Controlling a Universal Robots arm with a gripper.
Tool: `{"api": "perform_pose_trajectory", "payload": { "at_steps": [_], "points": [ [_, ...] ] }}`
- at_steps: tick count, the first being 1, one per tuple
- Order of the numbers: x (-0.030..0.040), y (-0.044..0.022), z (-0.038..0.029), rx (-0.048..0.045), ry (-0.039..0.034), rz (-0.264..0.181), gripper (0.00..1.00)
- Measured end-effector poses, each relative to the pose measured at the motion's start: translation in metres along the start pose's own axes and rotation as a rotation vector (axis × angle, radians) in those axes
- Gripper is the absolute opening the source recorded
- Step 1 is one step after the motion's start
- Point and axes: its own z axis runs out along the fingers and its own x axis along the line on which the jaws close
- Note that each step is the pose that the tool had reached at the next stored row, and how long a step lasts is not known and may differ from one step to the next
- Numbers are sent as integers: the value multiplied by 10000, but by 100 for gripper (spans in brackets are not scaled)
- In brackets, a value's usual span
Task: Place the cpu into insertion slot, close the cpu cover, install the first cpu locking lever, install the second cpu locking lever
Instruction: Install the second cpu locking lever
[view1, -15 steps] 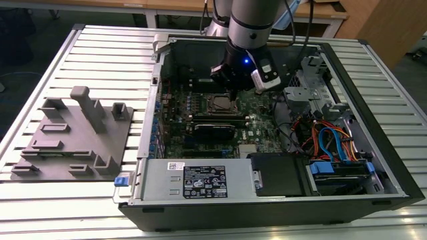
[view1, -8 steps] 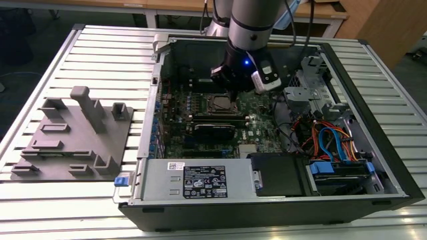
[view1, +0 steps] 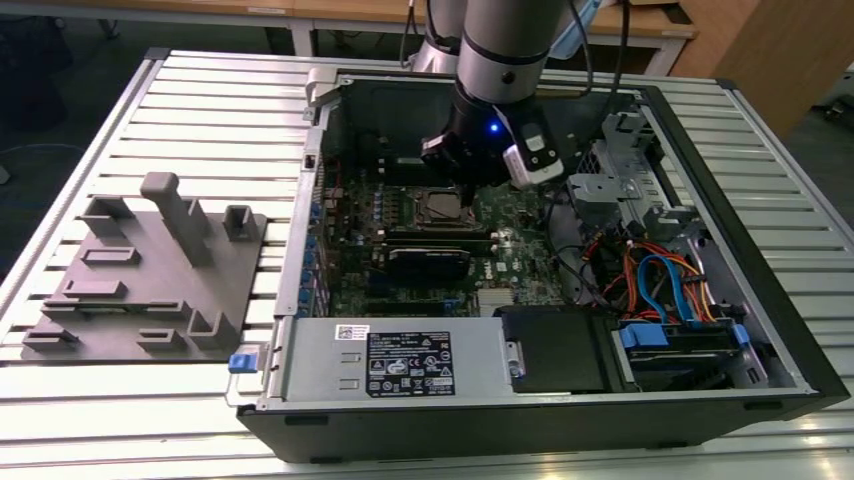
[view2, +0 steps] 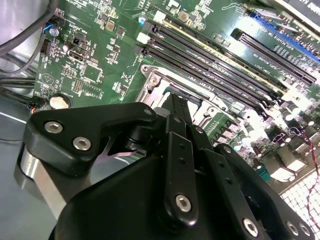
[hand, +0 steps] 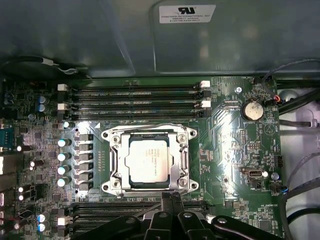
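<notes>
The cpu (hand: 149, 161) lies flat in the insertion slot (hand: 106, 134) on the green board, its silver-grey top showing. The cpu cover (hand: 181, 159) is down over it and frames its edges. A thin wire lever (hand: 150, 126) runs along one side of the socket. My gripper (hand: 170, 197) hangs just above the opposite edge of the socket with its two black fingers pressed together, nothing visible between them. In the second wrist view the fingers (view2: 176, 105) hide part of the slot's silver rim (view2: 152, 80). In the exterior view the gripper (view1: 463, 183) is inside the computer case, right above the cpu (view1: 441, 207).
Long black memory slots (hand: 135, 100) flank the socket on two sides. A coin battery (hand: 252, 110) and a row of capacitors (hand: 62, 162) stand nearby. Cables (view1: 654, 280), a drive cage (view1: 627, 150) and the power supply (view1: 394, 365) crowd the case. A grey fixture (view1: 147, 270) sits outside.
</notes>
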Motion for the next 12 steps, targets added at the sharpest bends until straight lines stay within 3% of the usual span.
{"api": "perform_pose_trajectory", "payload": {
  "at_steps": [1,5,12],
  "points": [
    [0,-1,0,1,11,1,10],
    [0,-2,3,12,281,21,10],
    [29,-88,18,-3,358,7,10]
  ]
}}
